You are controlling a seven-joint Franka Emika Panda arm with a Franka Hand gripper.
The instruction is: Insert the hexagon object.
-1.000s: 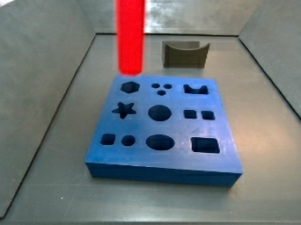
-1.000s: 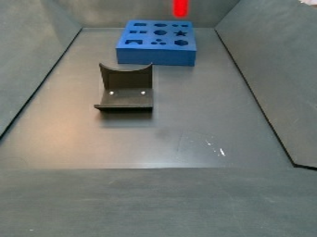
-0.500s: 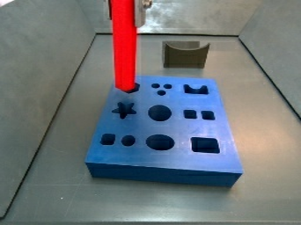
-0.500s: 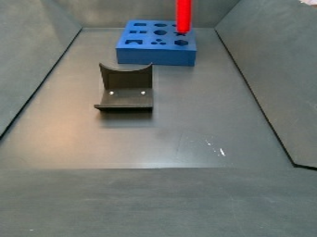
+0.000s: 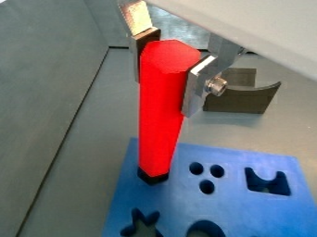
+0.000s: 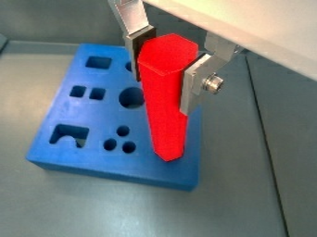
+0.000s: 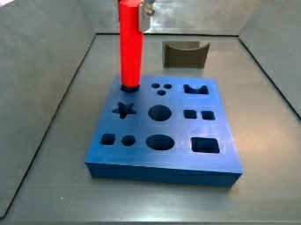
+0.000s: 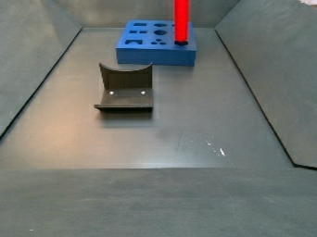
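The hexagon object, a long bright red rod (image 7: 128,44), stands upright, held near its top by my gripper (image 7: 133,7). The gripper is shut on it: both wrist views show the silver fingers (image 5: 196,81) (image 6: 195,80) pressed on its opposite flats. The gripper (image 5: 168,65) (image 6: 168,63) is above the blue block's far left corner. The rod's lower end (image 5: 151,172) hangs just above the hexagon hole at that corner of the blue block (image 7: 165,151). The rod (image 8: 181,20) and block (image 8: 155,48) also show far back in a side view.
The blue block (image 6: 87,120) has several other shaped holes: star, circles, squares, a notched one. The dark fixture (image 7: 185,54) (image 8: 125,88) (image 5: 242,93) stands on the grey floor apart from the block. Grey walls slope up around the floor.
The gripper has come down with the red rod. Its lower end went from hanging above the block's corner to just above the hexagon hole.
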